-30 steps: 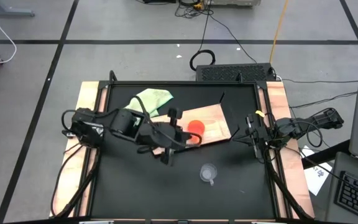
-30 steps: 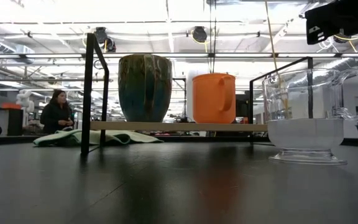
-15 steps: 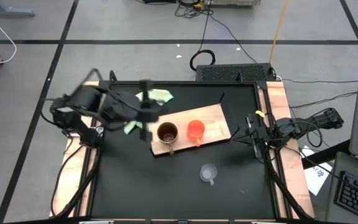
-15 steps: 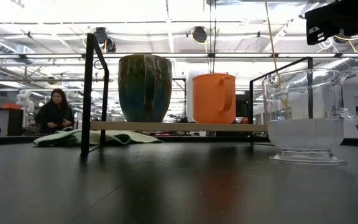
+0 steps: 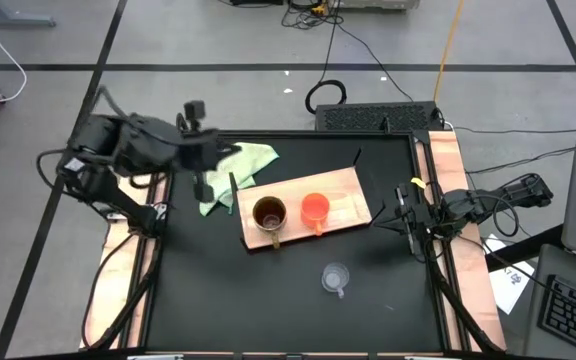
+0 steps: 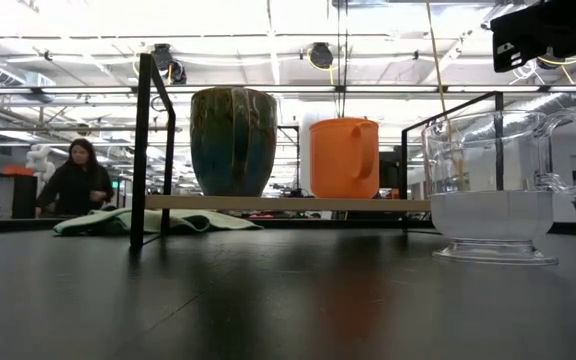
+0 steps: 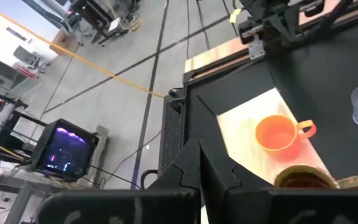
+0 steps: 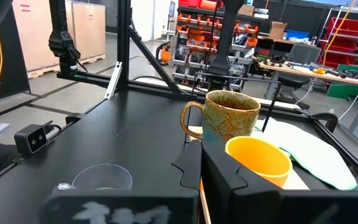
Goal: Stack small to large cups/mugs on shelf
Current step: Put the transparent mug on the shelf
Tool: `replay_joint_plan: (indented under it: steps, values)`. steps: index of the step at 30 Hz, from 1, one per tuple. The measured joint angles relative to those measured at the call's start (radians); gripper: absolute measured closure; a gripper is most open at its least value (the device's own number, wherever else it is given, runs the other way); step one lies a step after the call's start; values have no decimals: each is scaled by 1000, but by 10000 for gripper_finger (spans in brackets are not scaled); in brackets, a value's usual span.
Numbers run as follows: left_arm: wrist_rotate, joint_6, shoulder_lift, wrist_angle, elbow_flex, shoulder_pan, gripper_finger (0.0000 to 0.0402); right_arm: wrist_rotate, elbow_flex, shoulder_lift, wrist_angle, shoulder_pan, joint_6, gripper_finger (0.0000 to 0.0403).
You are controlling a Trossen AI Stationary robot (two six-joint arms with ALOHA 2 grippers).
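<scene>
From above, the brown mug (image 5: 269, 214) and orange cup (image 5: 314, 209) stand side by side on the shelf (image 5: 353, 186) mid-surface; the glass cup (image 5: 335, 277) waits off it, toward the front edge. Level view: nothing nested yet. Wrist views: left gripper (image 7: 201, 163) and right gripper (image 8: 201, 168) closed, empty, near their side edges.

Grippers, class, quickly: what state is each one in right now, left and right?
Left gripper: shut, holding nothing, raised over the green cloth beside the board.
Right gripper: shut, holding nothing, parked at the table's right edge.
</scene>
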Motion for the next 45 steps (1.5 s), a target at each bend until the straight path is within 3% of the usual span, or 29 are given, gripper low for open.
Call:
replay_joint_plan:
  steps: [11, 14, 19, 24, 30, 35, 41, 45]
  values:
    - [193, 35, -163, -36, 0, 126, 402, 0, 0, 0, 0, 0, -2, 403]
    - [235, 24, -213, -35, -53, 143, 402, 0, 0, 0, 0, 0, -14, 403]
    - [273, 31, -339, 23, -330, 162, 401, 0, 0, 0, 1, 0, -19, 403]
    - [296, 51, -516, 257, -604, 206, 402, 0, 0, 0, 1, 0, -13, 403]
    - [457, 22, -700, 560, -890, 262, 402, 0, 0, 0, 1, 0, 6, 403]
    - [625, 37, -788, 719, -1126, 279, 402, 0, 0, 0, 1, 0, 7, 403]
    - [642, 73, -890, 971, -1423, 283, 402, 0, 0, 0, 0, 0, 0, 403]
    - [658, -3, -948, 1092, -1576, 282, 402, -1, 0, 3, 0, 0, 0, 403]
